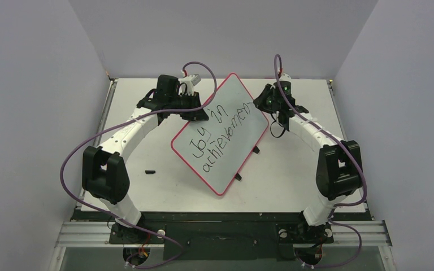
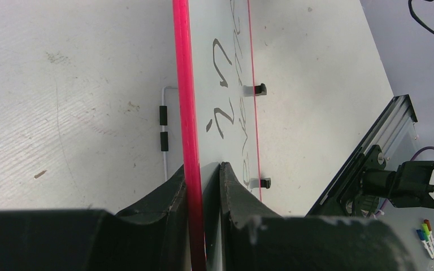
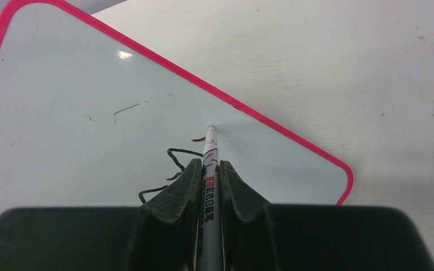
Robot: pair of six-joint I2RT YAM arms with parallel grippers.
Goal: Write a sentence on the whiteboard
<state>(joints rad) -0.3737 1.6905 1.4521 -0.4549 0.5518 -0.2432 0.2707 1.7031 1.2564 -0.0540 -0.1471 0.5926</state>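
My left gripper (image 2: pixel 202 167) clamps the whiteboard (image 1: pixel 226 138) by its rim; my right gripper (image 3: pixel 209 165) pinches a marker (image 3: pixel 209 148). Scuffed white table (image 1: pixel 296 175), pale walls (image 1: pixel 226 34).

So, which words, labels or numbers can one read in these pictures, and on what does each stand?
"Joy in": the sentence, first line, on the whiteboard.
"achievemen": second line; its end is unclear.
Print on the marker: too small to read.

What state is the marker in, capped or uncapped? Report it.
Uncapped: the marker, shut in the right gripper, shows its bare tip against the whiteboard.
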